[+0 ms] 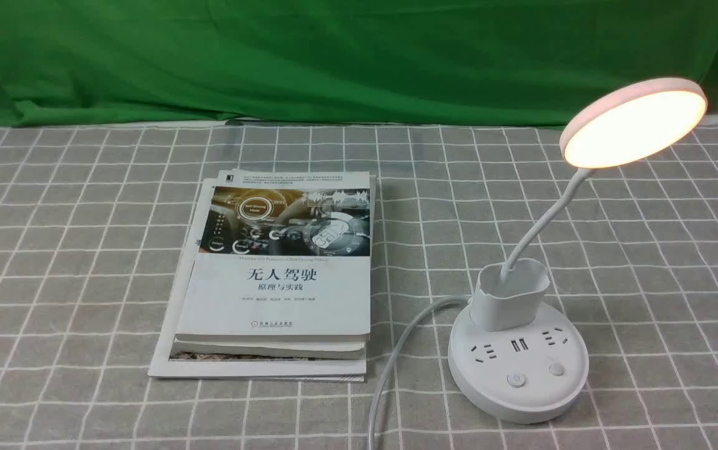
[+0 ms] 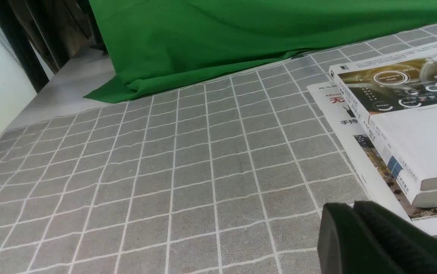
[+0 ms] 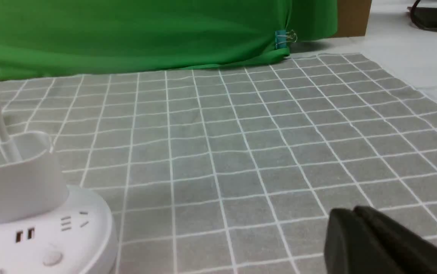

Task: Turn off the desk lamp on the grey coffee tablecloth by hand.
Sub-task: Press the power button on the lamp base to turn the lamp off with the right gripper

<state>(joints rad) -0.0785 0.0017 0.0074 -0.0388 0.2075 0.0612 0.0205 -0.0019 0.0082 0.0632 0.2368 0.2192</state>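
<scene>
Front view: the desk lamp [image 1: 509, 303] stands lower right in the frame on the grey coffee tablecloth [image 1: 71, 250], disc head glowing at upper right; stacked books [image 1: 278, 300] lie at centre. Left wrist view: the left gripper [image 2: 353, 207], jaws pressed together, is near the books. Right wrist view: the right gripper [image 3: 355, 211], jaws pressed together, is apart from the lamp's base.

Left claw [image 2: 354, 206], closed tight, hangs low over the grey coffee tablecloth [image 2: 188, 171] beside stacked books [image 2: 424, 140]; a green backdrop cloth [image 2: 222, 34] lies behind.
</scene>
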